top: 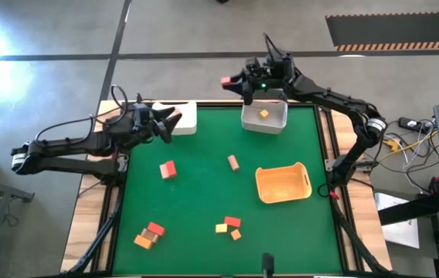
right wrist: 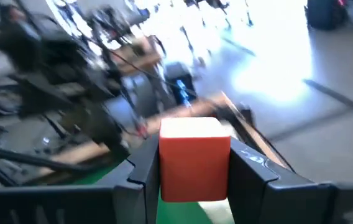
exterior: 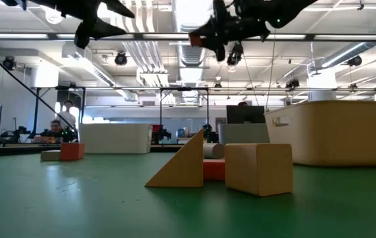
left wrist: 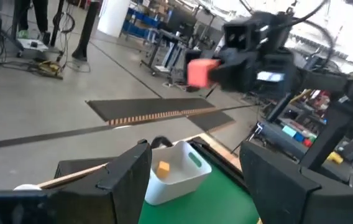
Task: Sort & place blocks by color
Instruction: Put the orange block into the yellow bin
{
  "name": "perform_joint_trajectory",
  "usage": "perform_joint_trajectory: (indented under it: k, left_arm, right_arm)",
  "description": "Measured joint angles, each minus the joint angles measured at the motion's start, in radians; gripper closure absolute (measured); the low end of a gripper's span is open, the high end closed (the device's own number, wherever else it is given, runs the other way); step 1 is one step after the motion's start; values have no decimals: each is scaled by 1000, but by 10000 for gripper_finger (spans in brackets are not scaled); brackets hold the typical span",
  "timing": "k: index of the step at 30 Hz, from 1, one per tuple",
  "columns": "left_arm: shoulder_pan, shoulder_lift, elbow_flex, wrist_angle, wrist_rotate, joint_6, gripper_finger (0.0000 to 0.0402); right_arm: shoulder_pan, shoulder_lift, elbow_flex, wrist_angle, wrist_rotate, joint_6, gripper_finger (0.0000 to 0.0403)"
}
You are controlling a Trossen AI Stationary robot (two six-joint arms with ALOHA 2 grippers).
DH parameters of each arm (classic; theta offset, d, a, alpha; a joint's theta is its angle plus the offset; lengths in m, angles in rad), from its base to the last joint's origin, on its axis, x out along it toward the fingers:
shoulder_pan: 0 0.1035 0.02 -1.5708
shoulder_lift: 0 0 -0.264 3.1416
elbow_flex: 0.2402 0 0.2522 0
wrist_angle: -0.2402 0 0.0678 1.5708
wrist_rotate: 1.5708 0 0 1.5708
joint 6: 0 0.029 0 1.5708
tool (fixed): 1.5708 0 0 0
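A red block (right wrist: pixel 194 158) hangs in the air past the table's far edge, with my right gripper (top: pixel 233 82) shut on it, left of a white bin (top: pixel 264 118) that holds an orange block (top: pixel 264 113). My left gripper (top: pixel 171 124) stands open and level over the table's far left, beside a second white bin (top: pixel 182 117), with nothing between its fingers. On the green mat lie a red block (top: pixel 168 169), a tan block (top: pixel 233 162), a red, tan and orange trio (top: pixel 151 234) and a small cluster (top: pixel 229 225). My right gripper pinches the red block's two opposite side faces (right wrist: pixel 164 162) between its two fingers. The fingers lie about level and point toward the table's left. The block (exterior: pixel 196 39) is lifted clear, high above the table, and sticks out past the fingertips.
An orange tray (top: pixel 283 185) sits on the mat's right side. Cables and equipment lie beyond the table's right edge. The middle of the green mat (top: pixel 204 139) between the two arms is bare but for a tan block.
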Motion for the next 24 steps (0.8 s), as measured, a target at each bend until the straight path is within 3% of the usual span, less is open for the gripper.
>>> perform_joint_trajectory:
  k: [3,7,10,12,15,19,22,24]
  left_arm:
    - [0,28,-1,10,-25,-2,173]
    - [16,66,5,57,-64,5,173]
    - [38,84,2,77,-87,8,173]
    - [48,89,0,75,-88,27,173]
    - [52,86,0,58,-87,59,173]
    - [52,59,-1,0,-84,81,173]
    - [52,38,-2,-51,-83,81,173]
    - [52,26,-3,-82,-82,81,173]
  right_arm:
    - [23,-1,0,-12,-45,81,283]
    - [25,-16,-1,-227,-222,245,283]
    - [25,-40,22,-540,-326,303,283]
    - [38,-53,43,-819,-337,286,283]
    - [100,-70,60,-1194,-268,243,283]
    - [233,-88,49,-1555,-59,236,283]
    - [328,-87,11,-1654,105,286,283]
    - [377,-87,-24,-1641,143,338,283]
